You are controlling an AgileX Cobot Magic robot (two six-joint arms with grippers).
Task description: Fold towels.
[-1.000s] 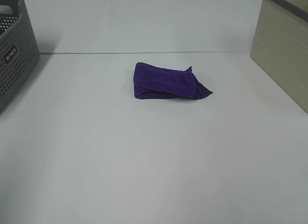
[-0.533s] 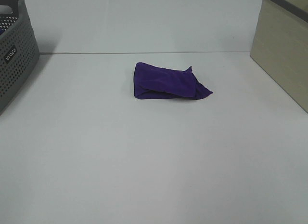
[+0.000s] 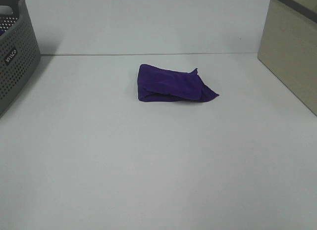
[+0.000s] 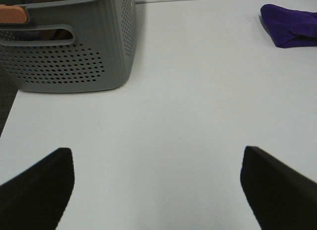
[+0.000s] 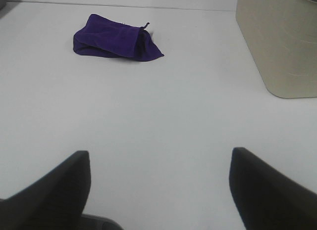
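1. Purple towel (image 3: 173,84) bunched loosely at mid-table, toward the far side, long axis running left to right, loose corner trailing off rightward.
2. Left gripper (image 4: 157,188) gaping wide, empty, high over bare table beside the grey basket (image 4: 74,47); towel well ahead, off toward centre.
3. Right gripper (image 5: 161,190) likewise spread wide, nothing held; towel well ahead, angled inward.
4. Looks roughly even for reach; ragged corner on the right arm's side.
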